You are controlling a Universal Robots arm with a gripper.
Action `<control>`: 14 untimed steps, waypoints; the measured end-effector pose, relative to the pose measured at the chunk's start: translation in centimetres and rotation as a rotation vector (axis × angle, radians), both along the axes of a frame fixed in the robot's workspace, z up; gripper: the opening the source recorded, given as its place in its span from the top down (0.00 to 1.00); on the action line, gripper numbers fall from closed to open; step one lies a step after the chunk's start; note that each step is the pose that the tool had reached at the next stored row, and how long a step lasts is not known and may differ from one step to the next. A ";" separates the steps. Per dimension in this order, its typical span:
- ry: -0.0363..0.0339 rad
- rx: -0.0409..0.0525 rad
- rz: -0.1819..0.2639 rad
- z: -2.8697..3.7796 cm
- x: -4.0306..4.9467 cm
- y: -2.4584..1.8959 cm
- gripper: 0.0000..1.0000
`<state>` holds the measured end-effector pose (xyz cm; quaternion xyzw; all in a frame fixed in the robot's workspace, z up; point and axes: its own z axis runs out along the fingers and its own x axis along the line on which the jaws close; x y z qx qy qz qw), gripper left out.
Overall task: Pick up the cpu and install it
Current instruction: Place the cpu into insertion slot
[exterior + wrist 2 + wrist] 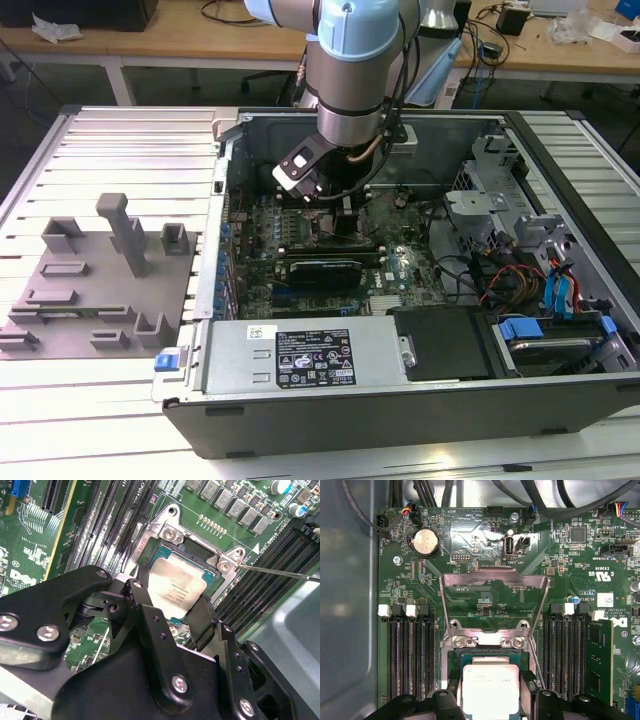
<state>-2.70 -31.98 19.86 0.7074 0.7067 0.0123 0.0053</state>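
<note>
My claw (174,594) is closed narrow on the cpu (176,582), with one finger (140,596) against each of two opposite edges. The cpu lies flat between the tips, silver plate up, inside the socket frame (487,639) on the green motherboard (470,535). Just beyond the tips, the socket's metal hatch (492,577) is swung open. Black memory slots (410,655) run along both sides of the claw. In the exterior view, the arm (355,70) reaches down into the open computer case (400,420).
</note>
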 end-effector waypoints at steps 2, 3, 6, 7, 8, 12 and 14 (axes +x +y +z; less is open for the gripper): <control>0.0000 0.0000 0.000 -0.03 0.00 0.01 0.45; 0.0000 -0.0001 0.000 -0.04 0.00 0.01 0.45; 0.0001 0.0000 0.000 -0.06 0.00 0.03 0.45; 0.0001 0.0000 0.000 -0.07 0.00 0.03 0.45; 0.0000 0.0000 0.000 -0.07 0.00 0.03 0.45; -0.0004 0.0007 0.000 -0.10 0.01 0.05 0.45; -0.0002 0.0003 0.000 -0.10 0.00 0.04 0.38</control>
